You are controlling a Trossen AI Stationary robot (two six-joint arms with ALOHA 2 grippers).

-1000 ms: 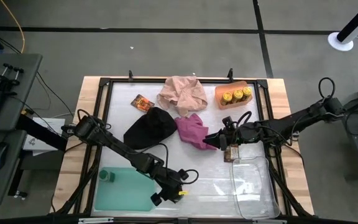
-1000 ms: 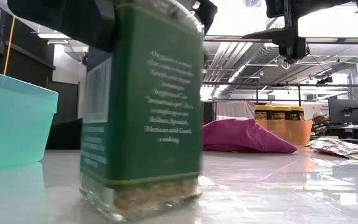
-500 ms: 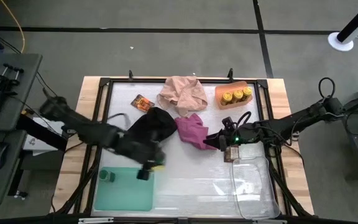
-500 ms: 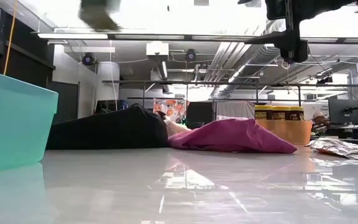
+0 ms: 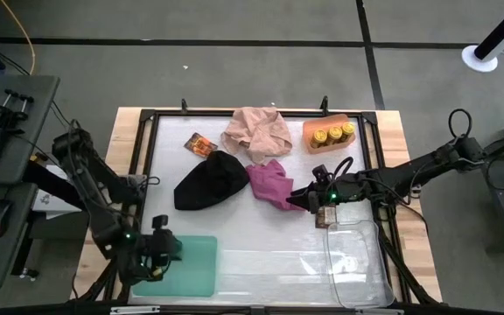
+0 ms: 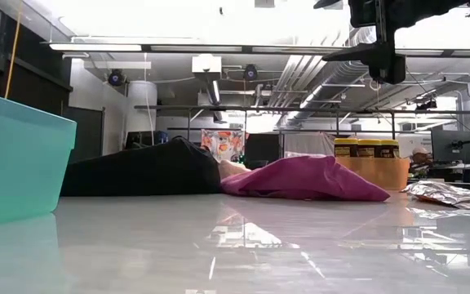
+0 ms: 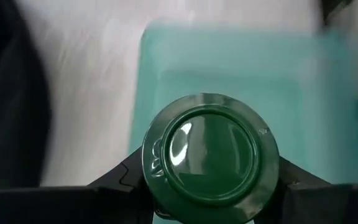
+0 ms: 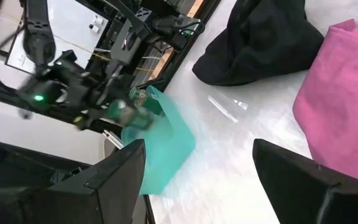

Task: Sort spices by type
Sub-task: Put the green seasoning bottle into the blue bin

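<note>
Orange tray (image 5: 327, 123) with seemingly three yellow-lidded jars (image 5: 333, 135).

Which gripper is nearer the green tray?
Left. The left gripper, holding a green-lidded jar, hangs over the green tray; the right gripper sits across the table by the magenta cloth.

The jar's green lid (image 7: 207, 155) looks glossy plastic (light glints off it), above a smooth teal tray (image 7: 241, 68).

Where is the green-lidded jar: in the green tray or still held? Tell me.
Held: the left end effector grips the green-lidded jar over the green tray; whether it touches the tray cannot be told.
</note>
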